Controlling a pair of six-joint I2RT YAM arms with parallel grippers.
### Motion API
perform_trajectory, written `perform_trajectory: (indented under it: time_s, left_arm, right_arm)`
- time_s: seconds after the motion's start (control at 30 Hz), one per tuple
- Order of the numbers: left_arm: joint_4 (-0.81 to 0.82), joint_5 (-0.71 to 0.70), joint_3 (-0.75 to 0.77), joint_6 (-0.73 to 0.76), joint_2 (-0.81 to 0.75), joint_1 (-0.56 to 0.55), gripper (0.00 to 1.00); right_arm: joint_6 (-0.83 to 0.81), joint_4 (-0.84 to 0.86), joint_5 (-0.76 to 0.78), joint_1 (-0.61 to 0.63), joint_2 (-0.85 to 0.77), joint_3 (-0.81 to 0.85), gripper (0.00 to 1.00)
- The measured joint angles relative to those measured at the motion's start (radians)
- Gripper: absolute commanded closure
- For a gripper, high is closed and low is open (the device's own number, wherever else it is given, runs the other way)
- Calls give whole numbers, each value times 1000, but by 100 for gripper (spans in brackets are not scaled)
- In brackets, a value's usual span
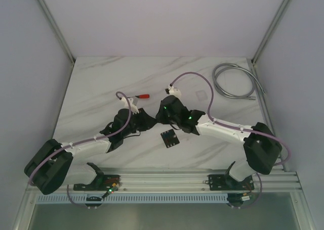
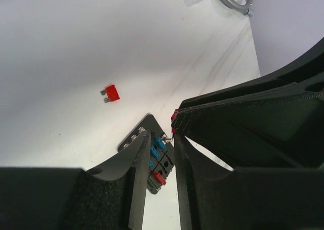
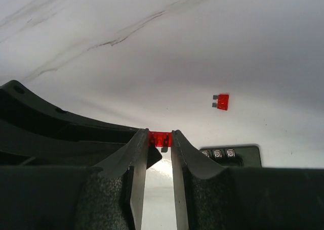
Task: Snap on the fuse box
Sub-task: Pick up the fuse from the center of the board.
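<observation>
We see the fuse box (image 1: pixel 169 138) lying flat on the desk (image 1: pixel 96 83), near the front edge and just this side of where the two arms meet. It is free of both pincers.

The right pincer (image 3: pixel 160 134) is closed on a small red fuse (image 3: pixel 160 139), which is clamped between its fingertips. In the left wrist view the fuse's metal prong sticks out below that grip, above the far edge of the box.

The left pincer (image 2: pixel 161 138) is behind the box, at the right pincer's fingertips, with a narrow gap between its fingers, and we see the fuse's metal prong in that gap. Through it we can make out the face of the box, with blue fuses (image 2: pixel 160 143) seated in a row and a red one (image 2: pixel 159 178) at the nearer end. The box also shows to the left of the left finger, so the fingers are not around it.

A loose fuse (image 2: pixel 111 92), also red, lies on the desk apart from the box. A clear lid (image 1: pixel 202 95) rests farther back on the right, and a coiled grey cable (image 1: pixel 235 81) sits in the far right corner. Beyond the left arm lies a red and white item (image 1: pixel 144 96), and we cannot tell what it is.
</observation>
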Motion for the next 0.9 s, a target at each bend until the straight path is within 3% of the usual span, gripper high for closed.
perform_trajectory:
  time_s: [0.33, 0.6, 0.77, 0.9]
  left_arm:
    - [13, -13, 6, -1, 3, -15, 75]
    - [13, -16, 6, 2, 3, -31, 92]
    - [14, -12, 6, 6, 3, -38, 100]
    - [18, -8, 6, 24, -6, -41, 100]
  right_arm:
    - [47, 64, -5, 0, -31, -52, 75]
    - [92, 121, -9, 0, -51, -107, 73]
    - [105, 158, -8, 0, -79, -148, 65]
    - [118, 195, -17, 2, -148, -216, 56]
